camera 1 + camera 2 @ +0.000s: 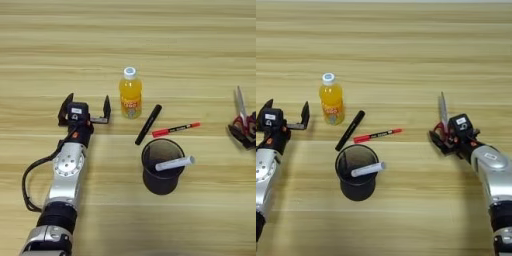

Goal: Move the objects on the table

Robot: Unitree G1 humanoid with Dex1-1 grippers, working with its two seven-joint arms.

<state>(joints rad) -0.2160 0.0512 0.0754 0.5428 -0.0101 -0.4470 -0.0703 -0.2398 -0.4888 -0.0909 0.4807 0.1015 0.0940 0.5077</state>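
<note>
Table (200, 45): wooden planks, grain running across. Left gripper (85, 108): fingers spread wide, holding nothing, just left of the bottle. Right gripper (448, 134): at the scissors' handles; whether its fingers grip them cannot be told. Cup (161, 170): black, upright, centre-front, a grey marker (174, 163) leaning across its rim. Bottle (130, 93): orange juice, upright, white cap. Scissors (443, 116): blades pointing away. Black marker (148, 124) and red pen (175, 129): lying between bottle and cup.

Colours on the plank-grained table (200, 40)

Orange bottle (130, 95), white cap; black cup (162, 172), pale grey marker (175, 163); red pen (175, 130); black marker (148, 124).
</note>
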